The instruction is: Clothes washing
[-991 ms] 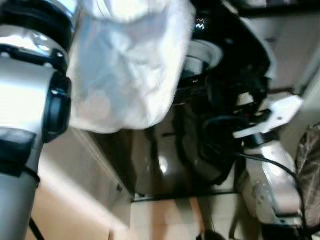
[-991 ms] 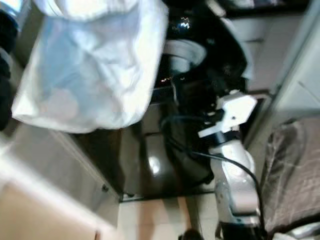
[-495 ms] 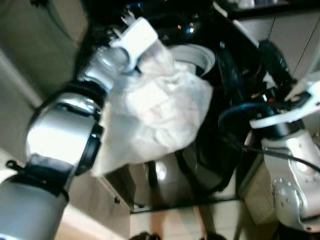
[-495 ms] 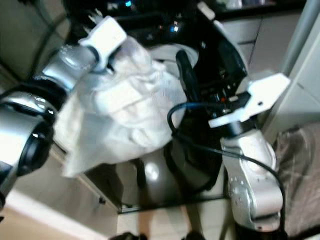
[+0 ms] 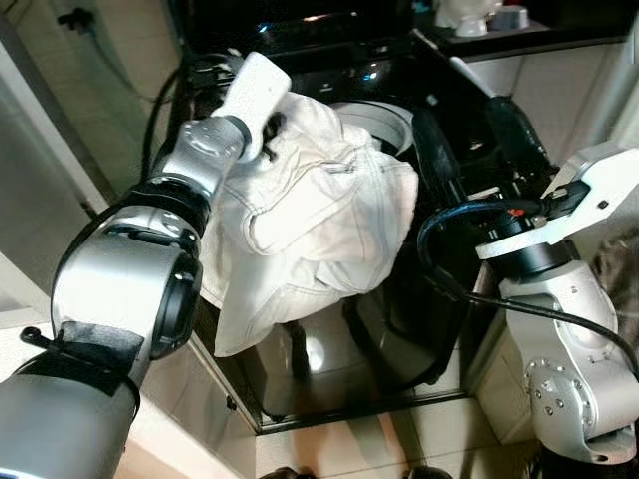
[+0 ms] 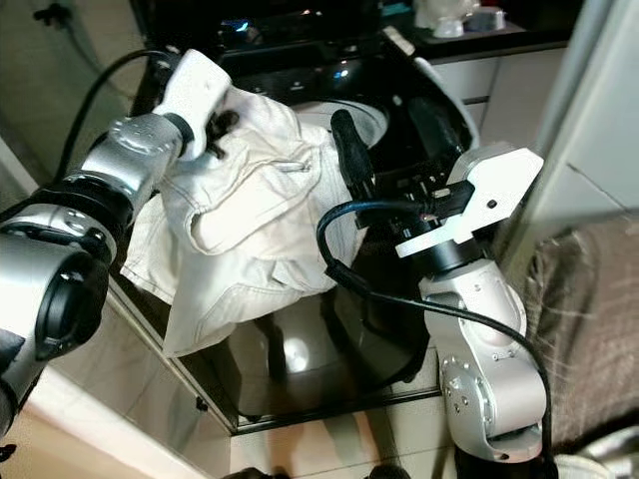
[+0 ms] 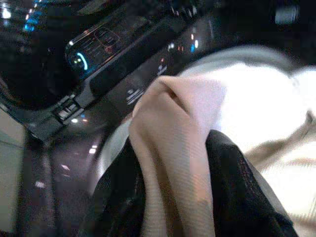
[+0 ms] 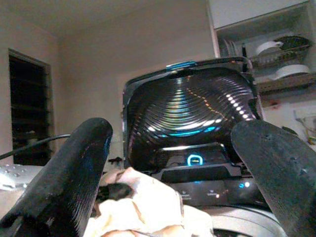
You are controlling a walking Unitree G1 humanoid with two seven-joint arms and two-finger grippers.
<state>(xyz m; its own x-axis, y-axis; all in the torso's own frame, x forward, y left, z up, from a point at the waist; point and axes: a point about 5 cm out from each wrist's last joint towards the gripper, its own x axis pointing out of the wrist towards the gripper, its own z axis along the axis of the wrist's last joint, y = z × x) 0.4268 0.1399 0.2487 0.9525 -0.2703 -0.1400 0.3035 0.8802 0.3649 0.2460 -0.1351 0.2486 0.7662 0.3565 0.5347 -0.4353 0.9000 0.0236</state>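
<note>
The left gripper (image 7: 168, 163) has its black fingers (image 7: 237, 182) clamped on a fold of the white garment (image 5: 310, 230), upper left of centre in the head views. The cloth drapes over the open rim of the black washing machine (image 5: 399, 329) and down its front. At centre right, the right gripper (image 8: 173, 163) holds its fingers (image 8: 64, 177) spread wide, facing the raised lid (image 8: 190, 111).

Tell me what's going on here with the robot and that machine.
The robot is loading laundry. Its left gripper is shut on a white garment, holding it over the open top of a black washing machine; most of the cloth drapes down the machine's front. The right gripper is open and holds nothing, raised beside the machine and pointing toward its raised lid.
</note>
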